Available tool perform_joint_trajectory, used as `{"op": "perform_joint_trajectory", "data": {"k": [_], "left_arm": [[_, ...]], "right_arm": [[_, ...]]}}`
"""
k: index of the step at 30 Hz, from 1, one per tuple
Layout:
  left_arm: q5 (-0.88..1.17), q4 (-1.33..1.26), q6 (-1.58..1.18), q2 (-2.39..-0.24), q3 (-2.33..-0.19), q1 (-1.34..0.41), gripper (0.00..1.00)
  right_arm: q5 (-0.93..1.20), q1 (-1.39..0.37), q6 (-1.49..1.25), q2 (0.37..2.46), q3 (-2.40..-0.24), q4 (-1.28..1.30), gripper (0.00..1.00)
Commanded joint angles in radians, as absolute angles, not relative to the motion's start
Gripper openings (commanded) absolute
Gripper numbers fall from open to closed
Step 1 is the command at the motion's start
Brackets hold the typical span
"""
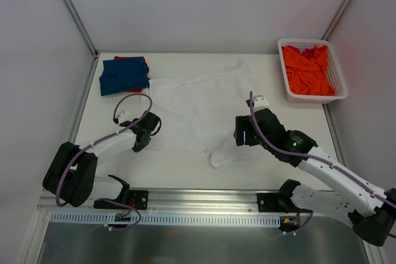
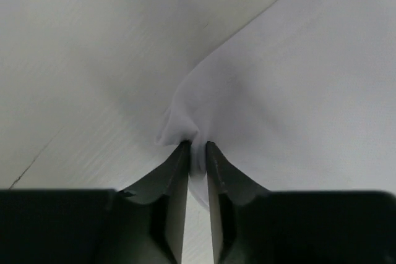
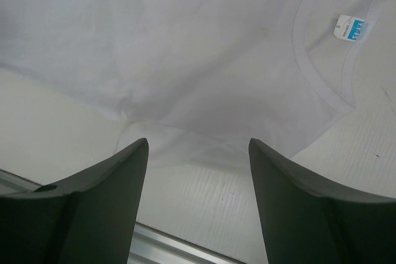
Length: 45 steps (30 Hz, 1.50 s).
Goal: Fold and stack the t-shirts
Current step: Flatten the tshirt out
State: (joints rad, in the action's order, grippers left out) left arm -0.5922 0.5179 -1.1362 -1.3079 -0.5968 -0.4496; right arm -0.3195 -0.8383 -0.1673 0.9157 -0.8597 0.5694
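Roughly halfway, by the look of it. Beyond the L gripper (image 2: 197, 153) and off to its left, the blue shirt (image 1: 124, 74) lies folded on the red one (image 1: 141, 59). That's the stack, two done. Well beyond the R gripper (image 3: 198, 143), out to its right, the orange shirt (image 1: 307, 69) is bunched in the basket (image 1: 309, 97), not started. The white shirt (image 1: 192, 112) is the one being worked: spread flat between the two grippers, no fold in it yet.

L gripper's pinched tight on a tuck of the white edge, cloth puckering at the tips. R gripper's wide open, nothing in it, hovering well above the cloth w/ collar (image 3: 309, 72) and tag (image 3: 350, 28) ahead, off to one side.

Orientation: long axis runs gripper to gripper. Collar end's at the R gripper, sleeves poking out far and near there. Hem end, I'd say, is at the L.
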Motion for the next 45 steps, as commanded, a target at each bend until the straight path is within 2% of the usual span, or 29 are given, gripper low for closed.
{"op": "perform_joint_trajectory", "data": {"k": [1,2,3,5,16,23,29,45], "left_arm": [[-0.624,0.535,-1.126,-1.341,-0.621,-0.437,0.15],[-0.621,0.534,-1.129,-1.342,-0.621,-0.437,0.13],[-0.621,0.534,-1.131,-1.342,-0.62,-0.437,0.04],[-0.621,0.534,-1.131,-1.341,-0.62,-0.437,0.0],[-0.62,0.534,-1.131,-1.336,-0.617,-0.439,0.0],[-0.62,0.534,-1.129,-1.336,-0.617,-0.437,0.0],[-0.617,0.532,-1.127,-1.338,-0.618,-0.437,0.0],[-0.618,0.532,-1.121,-1.324,-0.615,-0.437,0.0]], "right_arm": [[-0.301,-0.85,-0.198,0.867,-0.842,0.603,0.69],[-0.302,-0.85,-0.201,0.862,-0.839,0.609,0.69],[-0.299,-0.85,-0.206,0.853,-0.836,0.62,0.69],[-0.292,-0.854,-0.215,0.848,-0.827,0.629,0.69],[-0.288,-0.992,-0.354,0.854,-0.716,0.666,0.68],[-0.302,-1.071,-0.411,0.871,-0.663,0.641,0.5],[-0.282,-1.081,-0.413,0.923,-0.614,0.571,0.41],[-0.273,-1.103,-0.345,1.224,-0.635,0.354,0.38]]}}
